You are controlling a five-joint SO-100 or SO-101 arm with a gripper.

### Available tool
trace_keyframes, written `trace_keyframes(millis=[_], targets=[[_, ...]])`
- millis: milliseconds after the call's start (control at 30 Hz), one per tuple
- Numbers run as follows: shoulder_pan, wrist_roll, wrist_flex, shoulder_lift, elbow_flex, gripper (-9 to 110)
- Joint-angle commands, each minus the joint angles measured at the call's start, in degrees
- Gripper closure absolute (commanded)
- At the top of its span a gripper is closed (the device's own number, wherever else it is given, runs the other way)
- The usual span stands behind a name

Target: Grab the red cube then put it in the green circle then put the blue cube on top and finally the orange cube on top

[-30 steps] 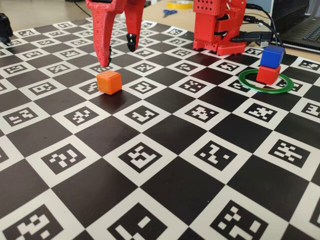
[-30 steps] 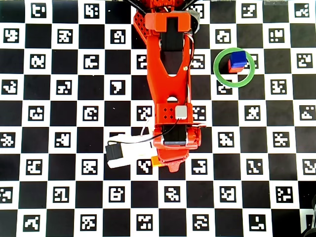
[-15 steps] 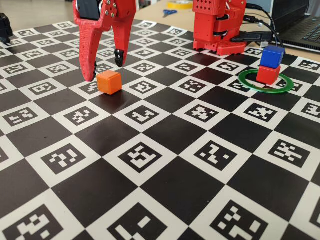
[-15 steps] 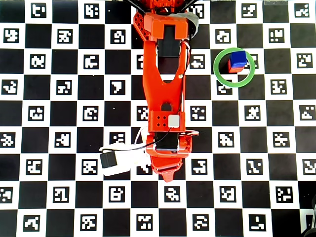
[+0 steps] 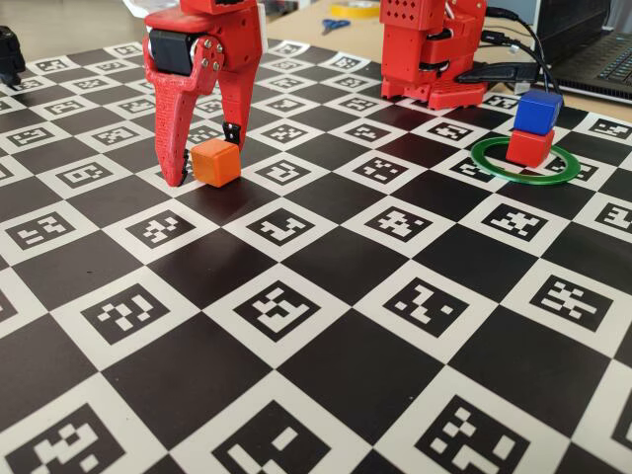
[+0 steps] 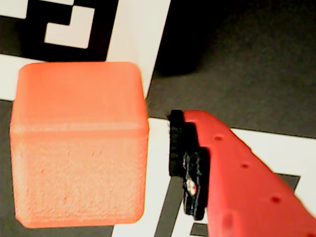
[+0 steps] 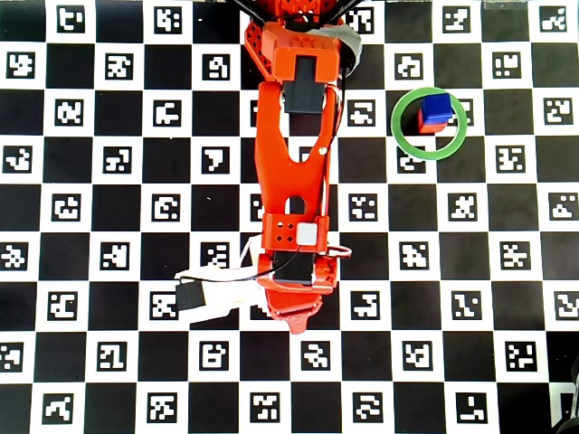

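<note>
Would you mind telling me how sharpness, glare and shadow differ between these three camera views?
Fixed view: crisp around the orange cube, the nearest squares soften, and the green circle shows a glossy sheen. Wrist view: the close-up is soft, the orange cube looks washed-out pinkish, with a dark shadow on the board above the claw's finger. Overhead view: even, bright light, white squares nearly blown out, little shadow.

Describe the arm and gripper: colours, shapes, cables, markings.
The arm is bright red printed plastic with black motor blocks set in. The gripper has two long tapering red fingers with dark tips; the wrist view shows a black ribbed pad. A white wrist camera mount and thin black cable hang off one side.
</note>
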Motion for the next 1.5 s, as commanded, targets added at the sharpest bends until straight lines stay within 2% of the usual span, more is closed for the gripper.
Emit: trace_keyframes(millis=[0,467,600,767,967,1467], targets=[[0.4,0.1,-0.6,1.8,-0.3,60],[-0.3,0.5,-1.1,2.0,0.4,64],[-0.5,0.1,-1.3,2.1,0.8,71],[-0.8,0.0,-1.9,2.6,1.8,84],[-1.0,-0.7,-2.0,2.6,2.2,90],[-1.4,0.4,-0.3,3.3,1.4,93]])
